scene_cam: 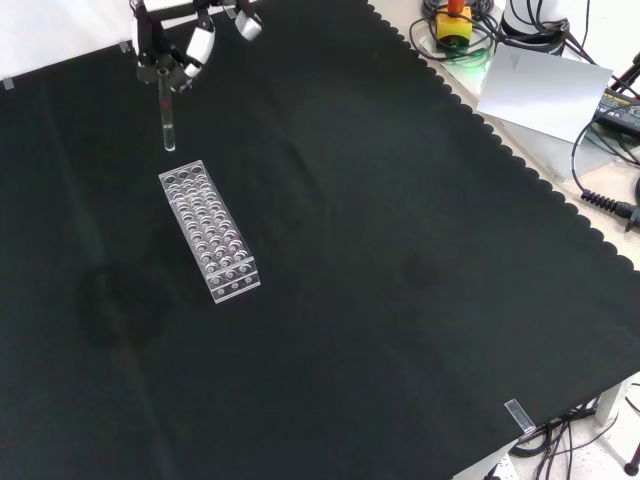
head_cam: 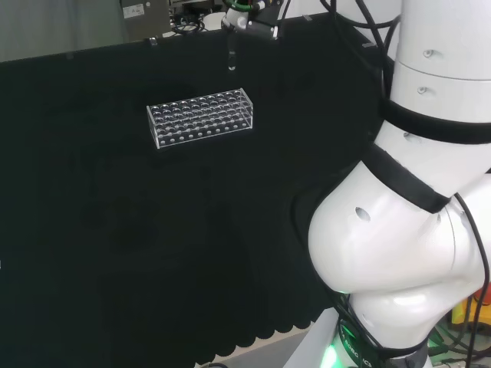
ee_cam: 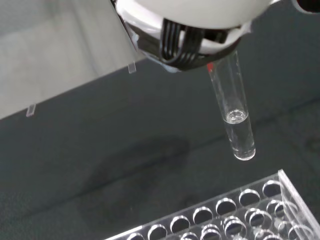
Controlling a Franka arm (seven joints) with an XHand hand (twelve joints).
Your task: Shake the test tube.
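Cloth [scene_cam: 400, 250] lies bare and wide around the clear rack [scene_cam: 209, 231], which stands near its far left corner in the front view. Just beyond the rack's end, the hand [scene_cam: 175, 45] pinches the test tube [scene_cam: 167, 120], upright, above the cloth.

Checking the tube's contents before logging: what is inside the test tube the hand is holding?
The test tube holds a little clear liquid at its bottom. Its top end is covered by the hand. It hangs above the black cloth, beside the rack.
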